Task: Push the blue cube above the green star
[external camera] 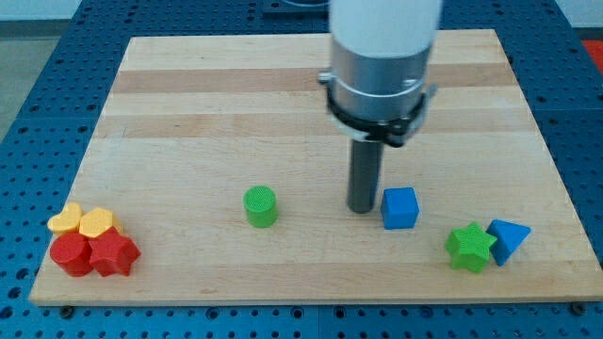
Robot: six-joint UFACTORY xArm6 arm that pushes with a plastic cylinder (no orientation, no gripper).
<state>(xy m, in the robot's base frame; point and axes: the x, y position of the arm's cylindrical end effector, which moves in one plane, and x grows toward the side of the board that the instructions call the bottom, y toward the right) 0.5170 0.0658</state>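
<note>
We carry no claw, so our tip [362, 209] sits on the table [188, 94] just left of the blue cube [399, 208], placed to shove it rightward to above the green star [470, 248].

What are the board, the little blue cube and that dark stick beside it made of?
The board looks like wood, pale with grain stripes running along it, and matt. The blue cube looks like moulded plastic: even colour, soft sheen, rounded edges. My rod is dark and smooth, perhaps metal or plastic; I cannot tell which. My tip sits just at the cube's left side.
</note>
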